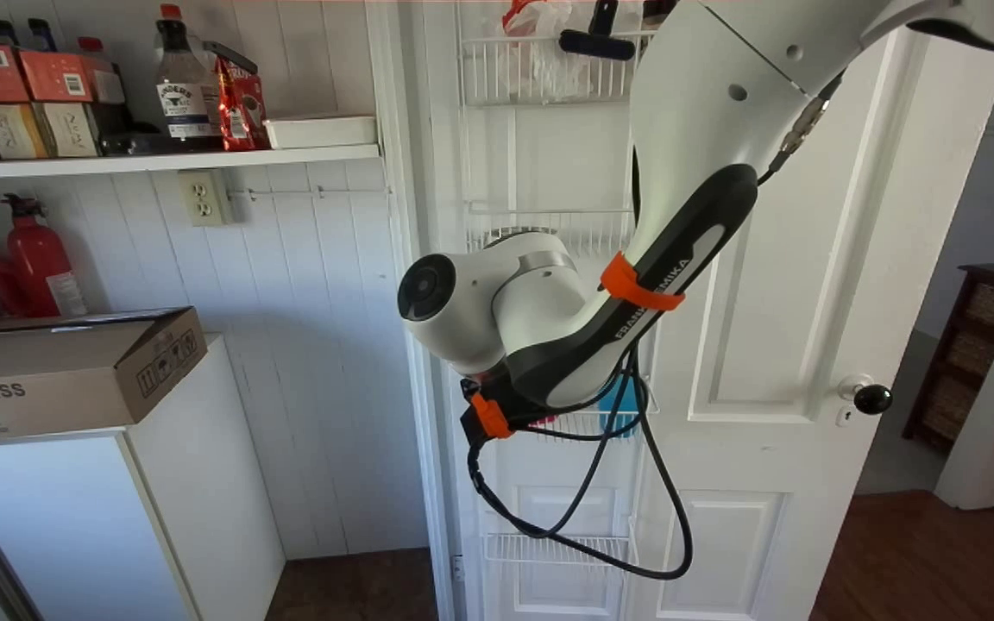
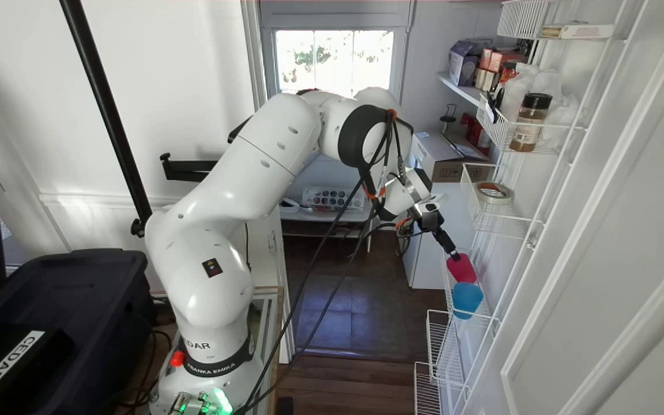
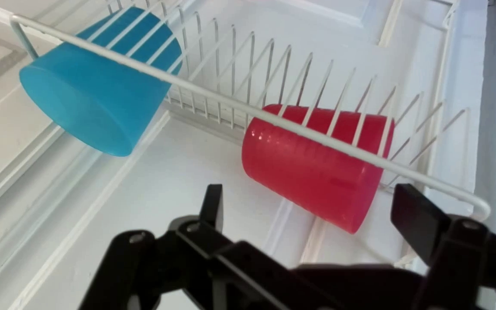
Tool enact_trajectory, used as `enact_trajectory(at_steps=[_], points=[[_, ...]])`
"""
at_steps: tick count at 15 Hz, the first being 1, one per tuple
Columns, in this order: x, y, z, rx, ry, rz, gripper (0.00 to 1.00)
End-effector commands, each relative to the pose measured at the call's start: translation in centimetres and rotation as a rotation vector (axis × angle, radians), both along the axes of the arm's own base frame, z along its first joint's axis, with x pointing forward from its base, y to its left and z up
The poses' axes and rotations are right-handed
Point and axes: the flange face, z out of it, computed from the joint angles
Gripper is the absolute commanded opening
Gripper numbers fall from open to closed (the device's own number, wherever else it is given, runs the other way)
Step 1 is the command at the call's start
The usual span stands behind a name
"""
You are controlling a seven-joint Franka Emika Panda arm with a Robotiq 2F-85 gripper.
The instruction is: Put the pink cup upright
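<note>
Lying sideways right of centre in the wrist view, the pink cup [image 3: 310,172] risked rolling away if the gripper [image 3: 308,198], jaws apart, bumped the wire rail [image 3: 230,102] in front

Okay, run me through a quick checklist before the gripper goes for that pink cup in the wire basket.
1. Pink cup upright: not ok, it lies on its side.
2. Gripper open: ok, its fingers stand wide apart.
3. Cup deep enough between them to grip: cannot tell.
4. Basket rail out of the way: not ok, it crosses in front of the cup in the wrist view.
5. Blue cup apart from it: ok, the wrist view shows a gap.
</note>
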Motion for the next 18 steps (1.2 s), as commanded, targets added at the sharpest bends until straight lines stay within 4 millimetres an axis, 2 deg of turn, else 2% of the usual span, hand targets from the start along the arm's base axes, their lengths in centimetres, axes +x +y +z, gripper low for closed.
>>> enact_trajectory(at_steps=[1,6,9,10,11,18], points=[[0.9,0.4,-0.9,-0.012,-0.034,0.001,1.00],[1.2,0.1,-1.5,-0.017,-0.030,-0.006,0.99],[1.3,-0.1,-1.4,-0.025,-0.025,-0.004,0.82],[1.3,-0.2,-1.4,-0.026,-0.025,-0.008,0.71],[1.3,-0.2,-1.3,-0.030,-0.024,-0.011,0.54],[1.3,-0.9,-1.1,-0.030,-0.026,-0.040,0.05]])
